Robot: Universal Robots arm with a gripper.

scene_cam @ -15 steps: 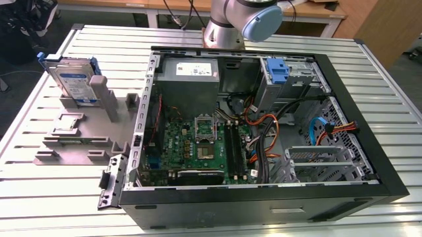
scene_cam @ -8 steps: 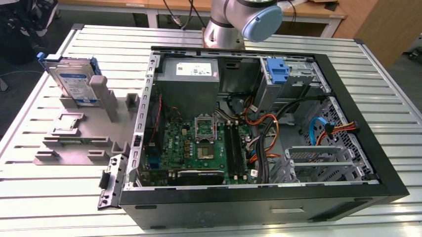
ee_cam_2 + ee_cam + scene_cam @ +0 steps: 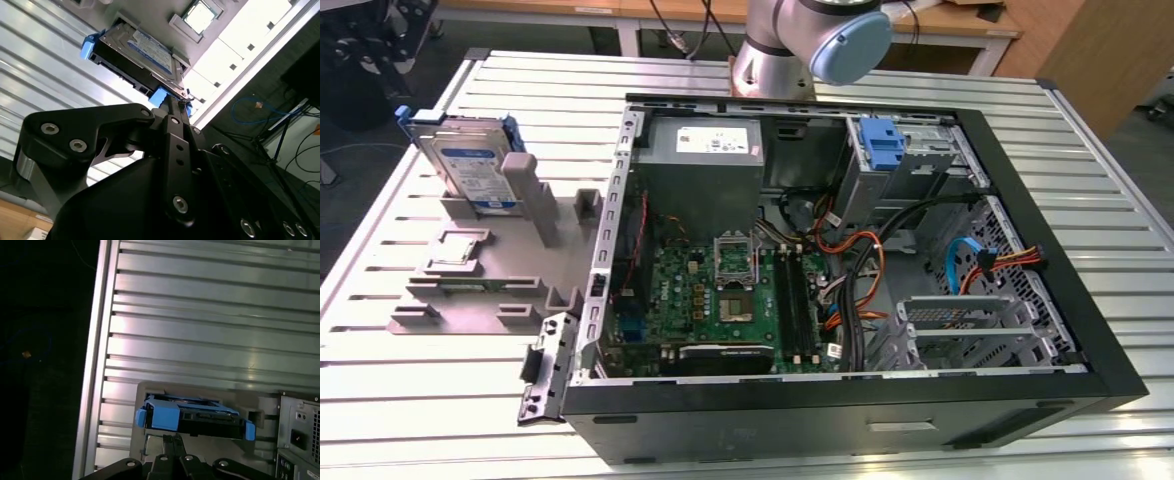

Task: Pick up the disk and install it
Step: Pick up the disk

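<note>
Blue-railed silver disk (image 3: 470, 165) stands on edge in a grey holder (image 3: 480, 305), upper left of the exterior view. The pincer (image 3: 173, 436), fingers pressed together and empty, hangs near it.

**Bright metal, dull plastic**

The disk (image 3: 470, 165) is showing a silver metal face under a smooth white-and-blue label, and its blue plastic rail (image 3: 162, 417) is looking matt. The grey holder (image 3: 467, 290) beneath it is reading as dull, smooth plastic. The ribbed metal table (image 3: 427, 400) is shining with a brushed sheen. The computer case (image 3: 854, 420) is wearing matt black paint outside and showing bare grey sheet metal inside. In the second wrist view the gripper (image 3: 176, 102) is appearing matt black, with bright metal screw heads.
</note>
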